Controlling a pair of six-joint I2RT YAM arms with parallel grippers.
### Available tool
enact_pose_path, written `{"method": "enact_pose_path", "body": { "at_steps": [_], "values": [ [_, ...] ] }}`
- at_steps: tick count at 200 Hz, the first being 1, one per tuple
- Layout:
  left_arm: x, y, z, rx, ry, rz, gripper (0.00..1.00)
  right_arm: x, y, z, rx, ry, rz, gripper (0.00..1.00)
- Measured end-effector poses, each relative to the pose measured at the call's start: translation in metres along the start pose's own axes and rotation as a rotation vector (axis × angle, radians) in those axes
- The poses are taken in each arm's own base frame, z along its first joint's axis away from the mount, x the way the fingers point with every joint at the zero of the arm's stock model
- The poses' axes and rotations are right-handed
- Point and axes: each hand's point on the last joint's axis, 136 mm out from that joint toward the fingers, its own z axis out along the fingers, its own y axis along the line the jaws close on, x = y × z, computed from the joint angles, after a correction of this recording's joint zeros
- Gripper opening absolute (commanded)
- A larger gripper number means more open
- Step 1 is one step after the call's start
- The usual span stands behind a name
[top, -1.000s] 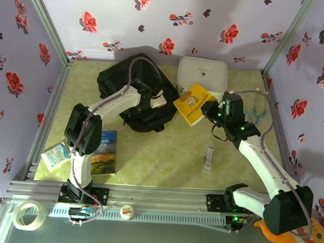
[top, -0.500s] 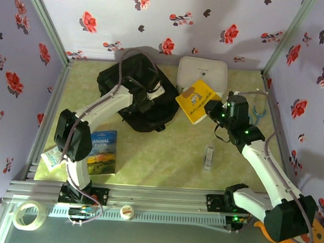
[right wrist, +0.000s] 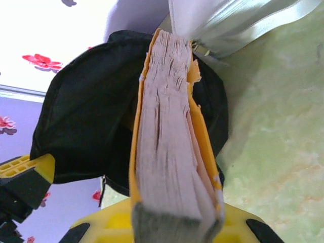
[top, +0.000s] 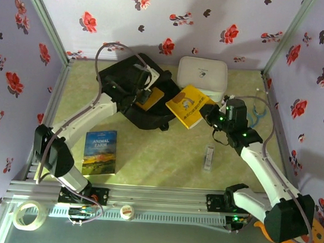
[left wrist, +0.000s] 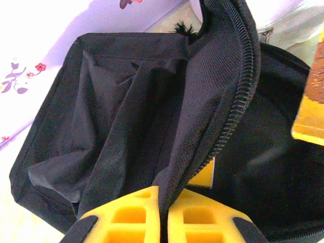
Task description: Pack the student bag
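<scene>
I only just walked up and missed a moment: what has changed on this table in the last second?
The left gripper reached farther over the student bag, shut on its zipper edge and lifted the flap, opening the bag. The right gripper, shut on the yellow book, carried it a little leftward toward the opening. The white case and the Animal Farm book stayed put.

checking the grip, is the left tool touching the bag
Touching: the left wrist view shows the left tool pinching the student bag by its zippered edge.
</scene>
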Motion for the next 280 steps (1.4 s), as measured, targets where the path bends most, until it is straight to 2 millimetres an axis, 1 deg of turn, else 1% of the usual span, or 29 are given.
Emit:
{"method": "enact_pose_path", "body": {
  "at_steps": [22, 48, 74, 87, 99, 140, 161, 189, 222, 243, 266, 280],
  "values": [
    [0.008, -0.008, 0.006, 0.024, -0.007, 0.000, 0.06, 0.001, 0.003, 0.016, -0.030, 0.031, 0.051, 0.13],
    [0.014, -0.015, 0.012, 0.044, -0.013, 0.000, 0.06, 0.004, -0.005, 0.039, -0.027, 0.071, 0.110, 0.13],
    [0.012, -0.017, 0.009, 0.058, -0.038, -0.005, 0.06, 0.015, -0.020, 0.061, 0.017, 0.121, 0.159, 0.13],
    [0.010, -0.017, 0.007, 0.062, -0.051, -0.008, 0.06, 0.020, -0.022, 0.071, 0.031, 0.144, 0.171, 0.13],
    [0.007, -0.016, 0.005, 0.064, -0.062, -0.010, 0.06, 0.024, -0.019, 0.080, 0.032, 0.165, 0.173, 0.13],
    [0.005, -0.019, 0.005, 0.080, -0.083, -0.014, 0.06, 0.029, 0.010, 0.105, -0.037, 0.194, 0.163, 0.13],
    [0.004, -0.021, 0.006, 0.087, -0.086, -0.015, 0.07, 0.033, 0.017, 0.115, -0.057, 0.204, 0.164, 0.13],
    [0.004, -0.021, 0.006, 0.090, -0.090, -0.016, 0.07, 0.036, 0.014, 0.128, -0.050, 0.215, 0.171, 0.14],
    [0.003, -0.022, 0.006, 0.095, -0.091, -0.016, 0.07, 0.027, 0.018, 0.145, -0.029, 0.212, 0.171, 0.15],
    [0.002, -0.022, 0.005, 0.096, -0.095, -0.017, 0.07, 0.027, 0.015, 0.156, -0.007, 0.212, 0.170, 0.15],
    [0.001, -0.022, 0.005, 0.096, -0.099, -0.018, 0.07, 0.035, 0.003, 0.178, 0.028, 0.236, 0.175, 0.16],
    [0.001, -0.022, 0.005, 0.097, -0.099, -0.020, 0.07, 0.040, -0.001, 0.193, 0.039, 0.250, 0.175, 0.16]
  ]
}}
